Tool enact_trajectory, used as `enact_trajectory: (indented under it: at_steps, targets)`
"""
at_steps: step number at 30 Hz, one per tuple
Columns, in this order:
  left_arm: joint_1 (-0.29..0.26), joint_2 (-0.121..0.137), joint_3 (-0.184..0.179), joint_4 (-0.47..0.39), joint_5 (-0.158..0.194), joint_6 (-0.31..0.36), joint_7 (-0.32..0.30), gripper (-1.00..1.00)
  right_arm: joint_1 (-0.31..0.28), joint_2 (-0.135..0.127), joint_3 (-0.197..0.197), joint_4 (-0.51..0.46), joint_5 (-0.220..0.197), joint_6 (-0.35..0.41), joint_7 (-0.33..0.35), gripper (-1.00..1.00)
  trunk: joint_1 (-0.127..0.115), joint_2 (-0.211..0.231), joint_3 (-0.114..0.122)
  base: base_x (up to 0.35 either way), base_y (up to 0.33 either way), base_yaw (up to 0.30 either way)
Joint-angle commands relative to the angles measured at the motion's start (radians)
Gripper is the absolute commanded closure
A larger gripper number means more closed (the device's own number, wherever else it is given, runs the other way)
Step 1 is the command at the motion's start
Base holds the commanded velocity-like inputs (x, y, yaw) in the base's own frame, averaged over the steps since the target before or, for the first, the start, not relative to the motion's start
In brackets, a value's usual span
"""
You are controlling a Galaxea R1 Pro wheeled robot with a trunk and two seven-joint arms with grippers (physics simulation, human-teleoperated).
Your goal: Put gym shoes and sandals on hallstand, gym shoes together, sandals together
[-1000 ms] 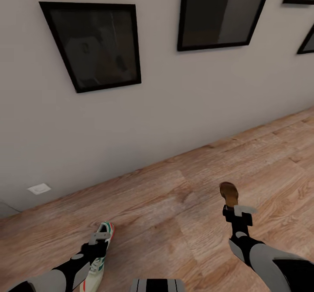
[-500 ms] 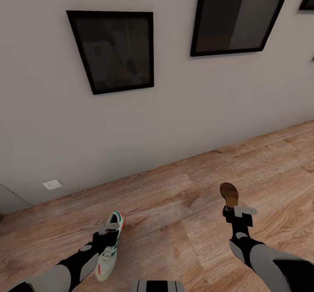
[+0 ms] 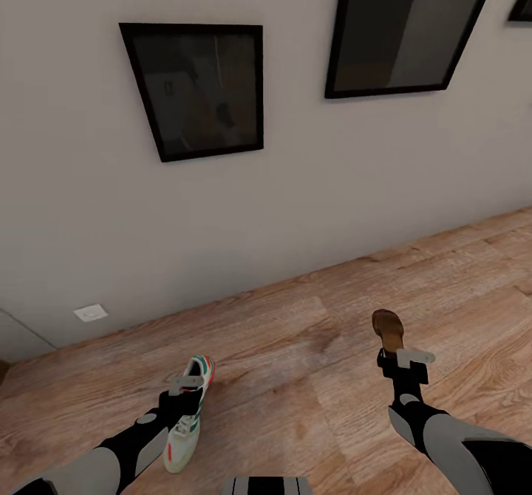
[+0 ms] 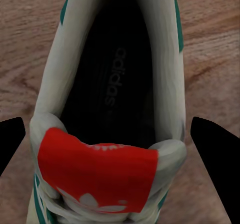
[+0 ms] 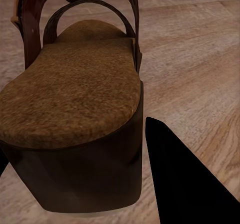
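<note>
Head view: robot faces a pale wall (image 3: 310, 185) with two black-framed pictures, one at left (image 3: 196, 89) and a bigger one at right (image 3: 406, 29), plus a corner of a third frame at the top right edge (image 3: 522, 0). Small white wall plate (image 3: 90, 312) low on the wall at left. Light wood-plank floor (image 3: 295, 377) runs below.

Left end effector (image 3: 186, 394) is clamped on a sneaker (image 3: 188, 425), white with green and red stripes, gripped around its middle. The sneaker's heel points toward the wall and its toe toward the robot. Whether the sole touches the floor or is lifted, cannot tell. In the left wrist view the sneaker (image 4: 107, 108) is seen from above the opening: dark insole with printed lettering, red tongue tab, teal trim, and a dark fingertip (image 4: 215, 154) on each side of it, wood floor (image 4: 210, 43) behind.

Right end effector (image 3: 403, 362) is clamped on a brown sandal (image 3: 389, 328), holding it at the heel end, with the toe end pointing toward the wall. In the right wrist view the sandal (image 5: 75, 103) shows a tan insole, dark sole block and dark straps arching over the far end; one dark fingertip (image 5: 185, 179) sits just beside the heel, floor (image 5: 195, 58) behind.

Sneaker and sandal are well apart, one at each arm.
</note>
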Motion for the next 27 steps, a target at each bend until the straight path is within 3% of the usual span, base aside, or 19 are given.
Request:
enact_trajectory:
  at_steps: [1,3,4,7,27]
  targets:
    - [0.0,0.0,0.0,0.0,-0.005,0.0,0.0,1.0,0.0,0.0,0.0,0.0,-0.002,-0.001,0.001,1.0,0.0,0.0,0.0,0.0,0.0,0.002]
    - [0.0,0.001,0.0,0.0,-0.019,0.0,0.0,1.0,0.0,0.0,0.0,0.0,-0.001,-0.001,0.001,1.0,0.0,0.0,0.0,0.0,0.0,0.002]
    - [0.0,0.001,0.0,0.001,-0.049,0.001,0.001,1.0,0.0,-0.001,0.0,0.0,-0.001,-0.001,0.002,1.0,0.0,0.0,0.001,0.0,0.0,-0.067]
    - [0.0,0.001,-0.001,0.0,-0.059,0.001,0.001,1.0,0.0,-0.001,0.0,0.0,0.0,-0.001,0.003,1.0,0.0,0.0,0.003,0.0,0.0,-0.112]
    - [0.0,0.001,-0.001,0.0,-0.063,0.002,0.002,1.0,0.002,-0.002,0.0,0.0,-0.001,-0.002,0.002,1.0,0.0,0.0,0.027,0.0,0.0,-0.165]
